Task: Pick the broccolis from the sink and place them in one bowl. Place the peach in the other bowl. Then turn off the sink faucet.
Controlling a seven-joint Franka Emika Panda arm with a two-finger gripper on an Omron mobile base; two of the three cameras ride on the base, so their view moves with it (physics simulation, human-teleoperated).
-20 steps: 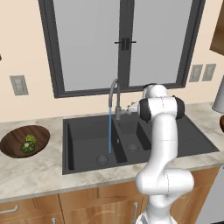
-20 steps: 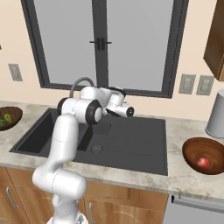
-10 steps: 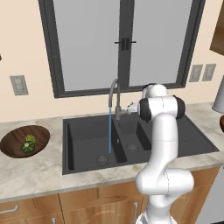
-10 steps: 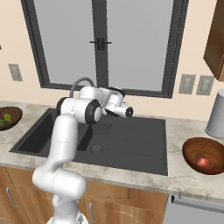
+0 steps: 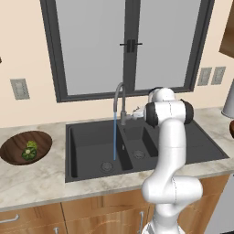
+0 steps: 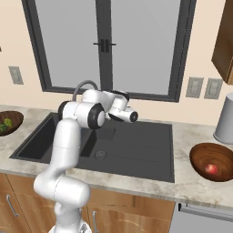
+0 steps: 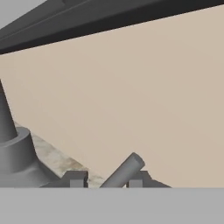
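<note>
Left base view: broccolis (image 5: 29,150) already sit in the wooden bowl (image 5: 13,147) on the counter left of the sink (image 5: 87,141). Water stream (image 5: 114,137) falls from the faucet (image 5: 119,98) into the left basin, so the tap is on. Arm reaches in to the right of the faucet base; gripper mostly hidden behind the arm's upper link.

Right base view: peach (image 6: 210,169) lies in the other bowl (image 6: 200,157) on the counter right of the sink. Both sorting steps look done. Faucet arch pokes up behind the arm; hand is turned toward it.

Hand view: grey lever handle (image 7: 124,170) angles up between the two finger tips, gripper (image 7: 105,180) narrowed on it, tips close at either side and apparently clamped on the lever. Faucet base at left, tan wall beyond.

Step in hand, by my read: turning off the faucet. Next move calls for swinging the lever while keeping the pinch, until the stream stops.
</note>
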